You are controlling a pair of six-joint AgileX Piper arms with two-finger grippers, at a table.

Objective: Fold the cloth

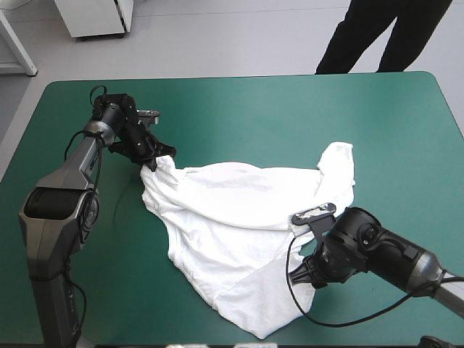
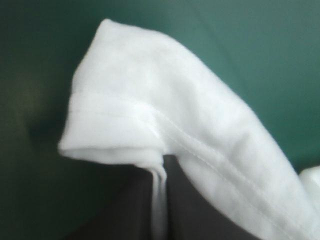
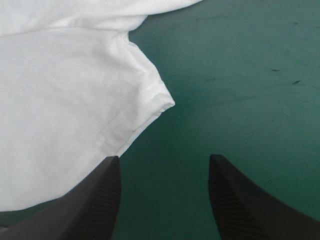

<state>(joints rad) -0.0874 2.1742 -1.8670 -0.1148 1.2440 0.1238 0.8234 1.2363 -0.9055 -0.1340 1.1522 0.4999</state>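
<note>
The white T-shirt [image 1: 232, 232] lies loosely spread and wrinkled across the middle of the teal-green table, with one sleeve [image 1: 337, 163] toward the right. My left gripper [image 1: 151, 162] is shut on the T-shirt at its left corner. In the left wrist view a hemmed fold [image 2: 150, 115] bulges over the closed gripper [image 2: 161, 162]. My right gripper [image 1: 300, 275] hovers above the shirt's right lower edge and is open. In the right wrist view the gripper [image 3: 164, 162] has teal-green cover between its fingers, and a hemmed corner [image 3: 150, 100] lies just ahead, beside one finger [image 3: 107, 195].
The teal-green cover [image 1: 290, 109] shows beyond the shirt toward the far and right edges. The shirt's lowest tip [image 1: 261, 333] lies close to the table's front edge.
</note>
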